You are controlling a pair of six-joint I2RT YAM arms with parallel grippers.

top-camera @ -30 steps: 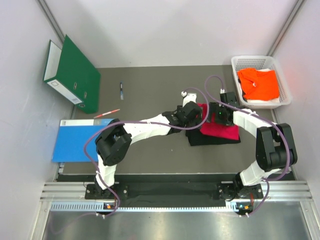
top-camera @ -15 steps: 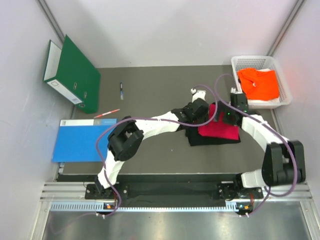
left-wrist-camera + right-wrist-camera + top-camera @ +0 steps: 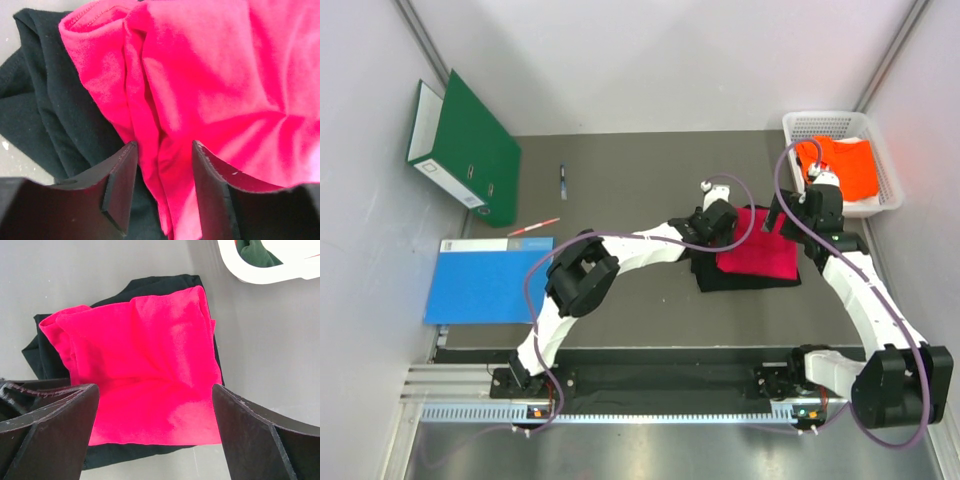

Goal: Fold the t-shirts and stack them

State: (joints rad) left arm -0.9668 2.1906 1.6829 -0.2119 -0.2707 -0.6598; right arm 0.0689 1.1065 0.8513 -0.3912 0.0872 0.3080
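– Toward the right edge of the bench [image 3: 620, 190], mid-depth: what's the stack?
– Crimson t-shirt [image 3: 150, 355], folded, lying on the black t-shirt [image 3: 55, 100]. Black shows along its left and near sides. Orange t-shirt [image 3: 840, 168] not folded yet, bunched in the white basket [image 3: 828, 120] at the far right corner.
– Left end effector [image 3: 164, 147]?
– Down at the middle of the crimson shirt's left edge, roughly half open, fingers straddling a raised ridge of red cloth. Can't tell if it's pinching or just around it.
– Right end effector [image 3: 155, 390]?
– Spread wide, holding nothing, above the stack and looking down on it. In the top view it sits between stack and basket.
– Risks?
– Main one: one left finger sits right at the red/black boundary, so a squeeze could catch black cloth too. A pull would then drag the bottom shirt and skew the stack. Grabbing only the top layer of that ridge would likely peel the fold open. That edge looks rumpled, so tugging may bunch it more.
– Right side?
– Basket looks light. A reach for the orange shirt could clip the rim and shove it. Just my guess.
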